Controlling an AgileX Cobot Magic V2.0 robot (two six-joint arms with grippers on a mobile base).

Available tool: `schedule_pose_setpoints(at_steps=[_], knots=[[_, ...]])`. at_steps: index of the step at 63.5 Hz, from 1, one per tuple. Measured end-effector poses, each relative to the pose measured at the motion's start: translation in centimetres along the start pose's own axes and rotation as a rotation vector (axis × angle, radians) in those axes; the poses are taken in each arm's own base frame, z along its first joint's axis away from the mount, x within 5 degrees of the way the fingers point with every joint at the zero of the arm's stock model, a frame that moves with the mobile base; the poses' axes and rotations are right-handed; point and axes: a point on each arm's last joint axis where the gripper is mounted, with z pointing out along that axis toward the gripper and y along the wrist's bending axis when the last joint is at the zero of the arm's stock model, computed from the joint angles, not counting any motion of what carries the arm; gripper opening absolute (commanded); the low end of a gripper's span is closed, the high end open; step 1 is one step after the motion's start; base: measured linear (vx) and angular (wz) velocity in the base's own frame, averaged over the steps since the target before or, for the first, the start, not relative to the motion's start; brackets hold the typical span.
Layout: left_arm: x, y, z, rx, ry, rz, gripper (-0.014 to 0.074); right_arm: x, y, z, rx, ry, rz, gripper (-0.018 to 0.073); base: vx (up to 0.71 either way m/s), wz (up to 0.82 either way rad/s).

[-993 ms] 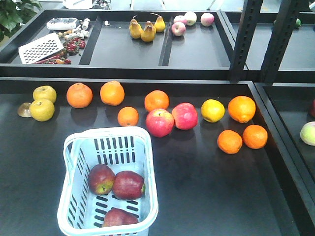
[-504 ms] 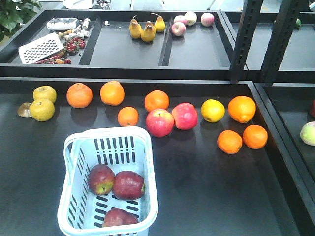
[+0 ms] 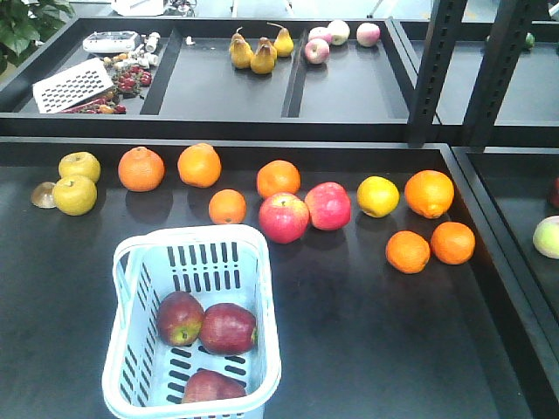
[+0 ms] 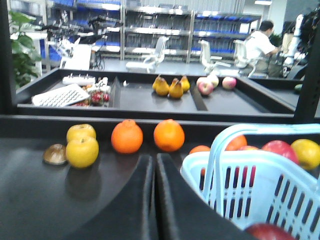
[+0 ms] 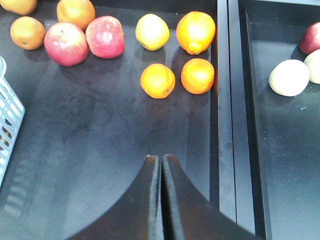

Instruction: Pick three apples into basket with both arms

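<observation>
Three dark red apples lie inside the pale blue basket (image 3: 263,305) at the front left of the black tray: one at the left (image 3: 179,318), one beside it (image 3: 229,328), one at the near wall (image 3: 210,387). In the left wrist view my left gripper (image 4: 154,158) is shut and holds nothing, just left of the basket (image 4: 260,180), with one apple's top (image 4: 264,232) peeking at the bottom edge. My right gripper (image 5: 161,159) is shut and holds nothing, above bare tray floor right of the basket (image 5: 9,120). Neither arm shows in the front view.
Two lighter red apples (image 3: 283,217) (image 3: 328,206) sit behind the basket among several oranges (image 3: 141,168) and yellow fruits (image 3: 75,195). Two more oranges (image 3: 408,251) lie at the right. A raised tray wall (image 5: 223,100) and black uprights (image 3: 437,70) border the right side. Pears (image 3: 253,52) sit on the back shelf.
</observation>
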Motion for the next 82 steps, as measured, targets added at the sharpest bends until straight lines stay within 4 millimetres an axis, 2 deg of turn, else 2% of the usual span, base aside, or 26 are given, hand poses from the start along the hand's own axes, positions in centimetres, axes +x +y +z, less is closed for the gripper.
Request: schedule_pose_setpoints(at_steps=[11,55,62,68,82], knots=[[-0.5,-0.1,0.0,0.013,-0.057,0.0,-0.0006,0.0,0.0,0.0,0.0,0.001,0.0,-0.0008,0.0,0.0],[-0.4,-0.1,0.0,0.011,-0.05,0.0,-0.0006,0.4,0.0,0.1,0.0,0.003,0.0,-0.0008,0.0,0.0],[-0.4,-0.1,0.0,0.011,-0.05,0.0,-0.0006,1.9,0.0,0.1,0.011,-0.027,-0.01,-0.0008,0.0,0.0],[-0.4,-0.1,0.0,0.011,-0.05,0.0,-0.0006,3.6,0.0,-0.2,0.035,-0.15,-0.03,-0.0008,0.0,0.0],[-0.4,-0.1,0.0,0.011,-0.05,0.0,-0.0006,9.7,0.4,0.9,0.038,-0.426,-0.019,-0.0008,0.0,0.0]])
